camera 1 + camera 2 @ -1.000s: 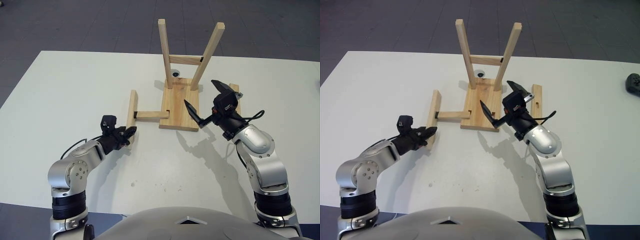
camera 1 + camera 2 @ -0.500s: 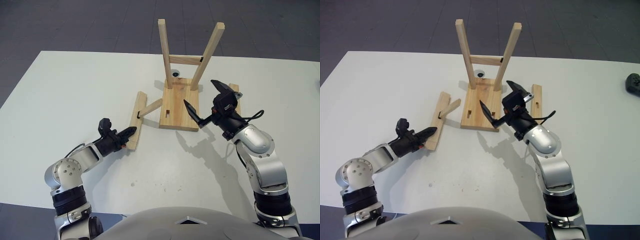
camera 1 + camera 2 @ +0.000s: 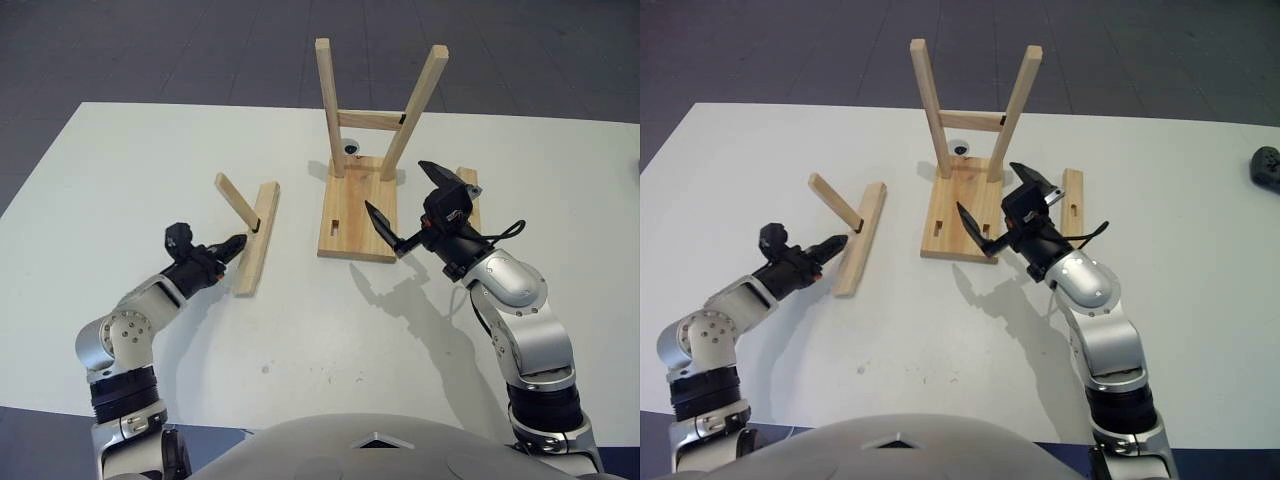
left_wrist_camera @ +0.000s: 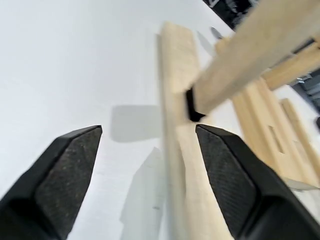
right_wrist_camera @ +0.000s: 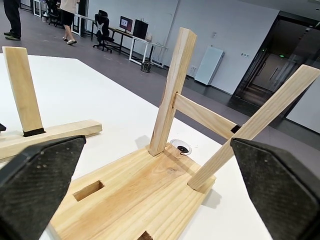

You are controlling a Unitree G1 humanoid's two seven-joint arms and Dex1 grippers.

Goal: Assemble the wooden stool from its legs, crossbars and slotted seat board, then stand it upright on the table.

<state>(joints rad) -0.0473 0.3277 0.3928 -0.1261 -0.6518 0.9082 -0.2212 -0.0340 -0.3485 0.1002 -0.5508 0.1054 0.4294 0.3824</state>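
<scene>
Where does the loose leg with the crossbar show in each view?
Left eye view: loose leg lies left of the seat board, at the left gripper's tips.
Right eye view: same, left of the board.
Left wrist view: close ahead of the fingers.
Right wrist view: beyond the board, crossbar up.
Landmark: the slotted seat board.

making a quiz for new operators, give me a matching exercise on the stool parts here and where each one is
1 seat board
2 upright leg pair
3 leg with crossbar
4 single leg

a lying to the robot's right of the board
b flat on the table, slots up
c standing in the board
d lying to the robot's left of the board, crossbar tilted up

Pairs: 1-b, 2-c, 3-d, 4-a
</scene>
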